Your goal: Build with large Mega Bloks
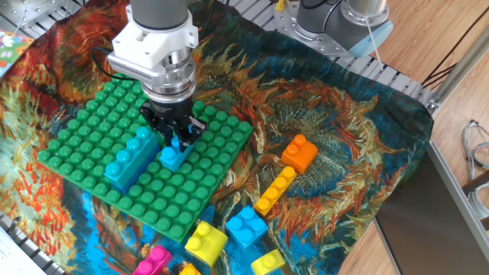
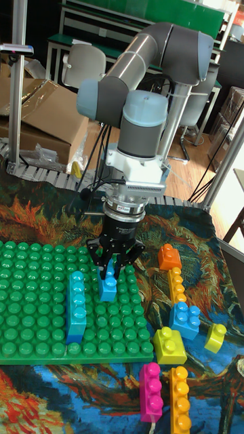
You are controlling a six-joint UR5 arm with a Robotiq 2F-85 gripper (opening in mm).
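Note:
My gripper (image 1: 175,140) (image 2: 110,274) stands over the green studded plate (image 1: 92,134) (image 2: 34,298), shut on a small light blue brick (image 1: 173,156) (image 2: 108,287) whose base is still above the plate's studs. Just left of it a long light blue brick (image 1: 131,157) (image 2: 76,305) is pressed onto the plate. Loose Mega Bloks lie off the plate to the right: an orange brick (image 1: 299,153) (image 2: 169,257), a long yellow-orange one (image 1: 275,190) (image 2: 177,285), a blue square (image 1: 246,226) (image 2: 184,319), yellow ones (image 1: 205,241) (image 2: 169,345) and a pink one (image 1: 151,262) (image 2: 150,391).
A patterned cloth (image 1: 336,145) covers the table. My own arm's base (image 1: 344,23) stands at the back right. Cables (image 1: 477,164) hang off the right edge. Metal rails (image 1: 397,76) run along the back of the table.

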